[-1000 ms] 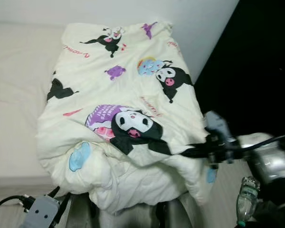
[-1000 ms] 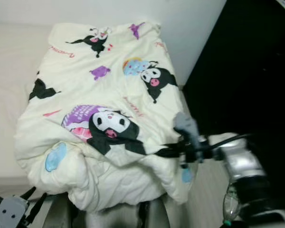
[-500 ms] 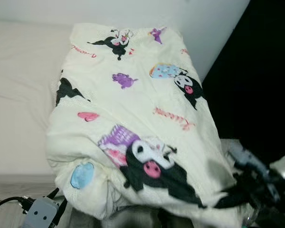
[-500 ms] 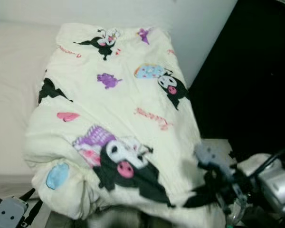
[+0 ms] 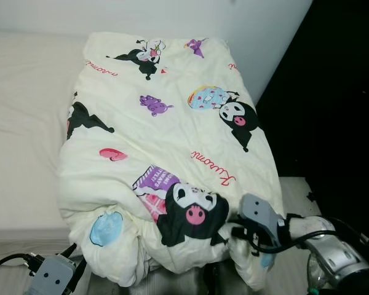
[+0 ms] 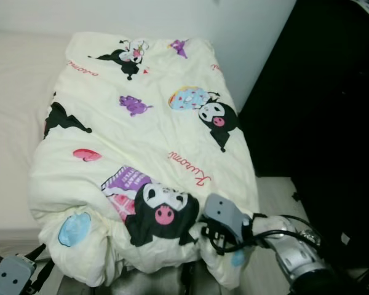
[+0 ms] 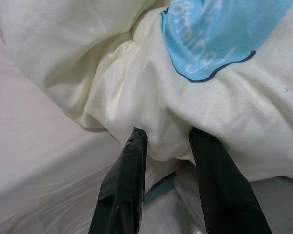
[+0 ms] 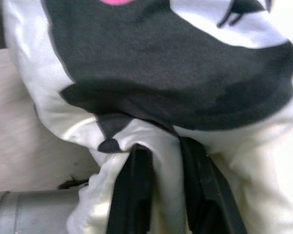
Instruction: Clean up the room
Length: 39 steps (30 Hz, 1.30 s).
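A cream quilt (image 5: 166, 123) printed with black cartoon figures lies spread on the right part of the bed, its near end bunched at the bed's foot. My right gripper (image 5: 235, 232) is low at the quilt's near right corner. In the right wrist view the right gripper (image 8: 161, 156) is shut on a fold of the quilt (image 8: 176, 73). My left wrist (image 5: 49, 278) sits under the near left corner. In the left wrist view the left gripper (image 7: 166, 141) is open and empty at the edge of the quilt (image 7: 210, 87), beside a blue print.
The bare white mattress (image 5: 18, 123) stretches to the left of the quilt, with a white wall (image 5: 258, 31) behind. A dark, unlit area (image 5: 338, 92) lies on the right. Pale wooden floor (image 5: 293, 190) runs along the bed's right side.
My right gripper has come down from mid-height at the right to the quilt's near corner. The quilt has been drawn flatter and longer over the bed. The left wrist has stayed put.
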{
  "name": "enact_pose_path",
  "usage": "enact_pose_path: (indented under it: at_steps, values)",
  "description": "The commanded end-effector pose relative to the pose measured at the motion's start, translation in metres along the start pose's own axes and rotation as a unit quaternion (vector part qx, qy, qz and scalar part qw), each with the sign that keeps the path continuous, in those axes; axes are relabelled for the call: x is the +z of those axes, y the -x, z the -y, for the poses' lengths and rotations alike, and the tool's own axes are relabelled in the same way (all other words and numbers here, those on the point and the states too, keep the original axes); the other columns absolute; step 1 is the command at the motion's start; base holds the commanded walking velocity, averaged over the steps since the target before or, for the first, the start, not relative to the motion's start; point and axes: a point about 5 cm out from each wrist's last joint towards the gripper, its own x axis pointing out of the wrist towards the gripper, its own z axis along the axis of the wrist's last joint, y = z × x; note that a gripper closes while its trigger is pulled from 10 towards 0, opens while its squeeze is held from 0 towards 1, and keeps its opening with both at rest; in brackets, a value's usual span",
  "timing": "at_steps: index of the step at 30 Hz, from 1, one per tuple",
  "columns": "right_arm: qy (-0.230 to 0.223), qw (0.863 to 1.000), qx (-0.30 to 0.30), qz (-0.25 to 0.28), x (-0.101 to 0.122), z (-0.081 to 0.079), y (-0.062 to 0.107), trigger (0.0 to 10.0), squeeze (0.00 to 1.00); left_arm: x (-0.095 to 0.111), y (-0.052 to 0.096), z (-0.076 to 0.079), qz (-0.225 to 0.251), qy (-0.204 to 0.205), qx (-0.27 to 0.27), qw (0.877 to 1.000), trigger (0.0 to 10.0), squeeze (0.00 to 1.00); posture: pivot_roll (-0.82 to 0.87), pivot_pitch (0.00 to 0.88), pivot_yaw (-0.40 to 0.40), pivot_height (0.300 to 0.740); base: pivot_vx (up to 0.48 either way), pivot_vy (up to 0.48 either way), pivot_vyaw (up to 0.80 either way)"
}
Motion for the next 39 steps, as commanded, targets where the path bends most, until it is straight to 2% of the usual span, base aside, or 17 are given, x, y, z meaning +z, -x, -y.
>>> enact_pose_path:
  at_steps: [1, 3, 4, 5, 7, 9, 12, 14, 16, 20, 21, 24, 27, 30, 35, 38, 39]
  values:
    - [-0.021, 1.000, 0.015, -0.010, -0.009, -0.004, 0.004, 10.0, 1.00, -0.004, 0.006, 0.005, -0.011, 0.007, -0.016, 1.000, 10.0, 0.00, 0.10, 0.092, -0.067, 0.597, 0.000, 0.000, 0.00]
    - [-0.020, 0.998, 0.059, -0.033, -0.015, -0.012, 0.007, 10.0, 1.00, -0.003, 0.011, 0.011, -0.014, 0.007, -0.050, 0.999, 10.0, 0.00, 0.10, 0.094, -0.067, 0.597, 0.000, 0.000, 0.00]
    - [-0.038, 0.980, 0.165, -0.107, -0.033, -0.027, 0.028, 10.0, 0.00, -0.006, 0.032, 0.030, -0.040, 0.025, -0.157, 0.987, 10.0, 0.00, 0.11, 0.095, -0.068, 0.597, 0.000, 0.000, 0.00]
    - [-0.038, 0.980, 0.165, -0.107, -0.033, -0.027, 0.028, 10.0, 0.00, -0.006, 0.032, 0.030, -0.040, 0.025, -0.157, 0.987, 10.0, 0.00, 0.11, 0.095, -0.068, 0.597, 0.000, 0.000, 0.00]
    - [-0.065, 0.965, 0.205, -0.149, -0.043, -0.028, 0.047, 10.0, 0.00, -0.004, 0.047, 0.033, -0.050, 0.036, -0.205, 0.977, 10.0, 0.00, 0.11, 0.096, -0.068, 0.597, 0.000, 0.000, 0.00]
    - [-0.077, 0.966, 0.198, -0.147, -0.042, -0.021, 0.056, 10.0, 0.00, 0.002, 0.049, 0.022, -0.036, 0.039, -0.190, 0.980, 10.0, 0.00, 0.11, 0.098, -0.070, 0.597, 0.000, 0.000, 0.00]
    - [-0.087, 0.972, 0.174, -0.131, -0.031, -0.003, 0.076, 10.0, 0.00, 0.028, 0.049, -0.008, -0.004, 0.047, -0.170, 0.984, 10.0, 0.00, 0.11, 0.099, -0.071, 0.597, 0.000, 0.000, 0.00]
    - [-0.086, 0.973, 0.171, -0.128, -0.029, 0.000, 0.080, 10.0, 0.00, 0.033, 0.049, -0.013, 0.000, 0.050, -0.174, 0.983, 10.0, 0.00, 0.11, 0.099, -0.071, 0.597, 0.000, 0.000, 0.00]
    - [-0.070, 0.983, 0.135, -0.104, -0.017, 0.016, 0.089, 10.0, 0.00, 0.065, 0.040, -0.033, 0.045, 0.051, -0.167, 0.984, 10.0, 0.00, 0.11, 0.099, -0.072, 0.597, 0.000, 0.000, 0.00]
    - [-0.053, 0.992, 0.092, -0.064, -0.006, 0.028, 0.084, 10.0, 0.00, 0.078, 0.029, -0.042, 0.079, 0.035, -0.138, 0.987, 10.0, 0.00, 0.11, 0.100, -0.074, 0.597, 0.000, 0.000, 0.00]
    - [-0.038, 0.998, 0.046, -0.017, 0.006, 0.038, 0.074, 10.0, 0.00, 0.091, 0.012, -0.052, 0.117, 0.034, -0.081, 0.989, 10.0, 0.00, 0.11, 0.098, -0.074, 0.597, 0.000, 0.000, 0.00]
    - [-0.030, 0.999, 0.006, 0.018, 0.015, 0.044, 0.061, 10.0, 0.00, 0.095, -0.003, -0.056, 0.133, 0.028, -0.043, 0.990, 10.0, 0.00, 0.11, 0.099, -0.074, 0.597, 0.000, 0.000, 0.00]
    - [-0.023, 0.998, -0.027, 0.042, 0.021, 0.045, 0.041, 10.0, 0.00, 0.085, -0.020, -0.048, 0.111, 0.006, -0.040, 0.993, 10.0, 0.00, 0.11, 0.099, -0.074, 0.597, 0.000, 0.000, 0.00]
    - [-0.025, 0.996, -0.054, 0.065, 0.023, 0.041, 0.020, 10.0, 0.00, 0.053, -0.032, -0.028, 0.044, -0.016, -0.058, 0.997, 10.0, 0.00, 0.11, 0.099, -0.077, 0.597, 0.000, 0.000, 0.00]
    - [-0.029, 0.994, -0.065, 0.084, 0.025, 0.035, 0.006, 10.0, 0.00, 0.029, -0.034, -0.010, -0.008, -0.010, -0.080, 0.997, 10.0, 0.00, 0.11, 0.099, -0.081, 0.597, 0.000, 0.000, 0.00]
    - [-0.031, 0.992, -0.057, 0.108, 0.026, 0.018, -0.016, 10.0, 0.00, -0.009, -0.034, 0.016, -0.093, -0.021, -0.119, 0.988, 10.0, 0.00, 0.09, 0.100, -0.084, 0.597, 0.000, 0.000, 0.00]
    - [-0.031, 0.992, -0.057, 0.108, 0.026, 0.018, -0.016, 10.0, 0.00, -0.009, -0.034, 0.016, -0.093, -0.021, -0.119, 0.988, 10.0, 0.00, 0.09, 0.100, -0.084, 0.597, 0.000, 0.000, 0.00]
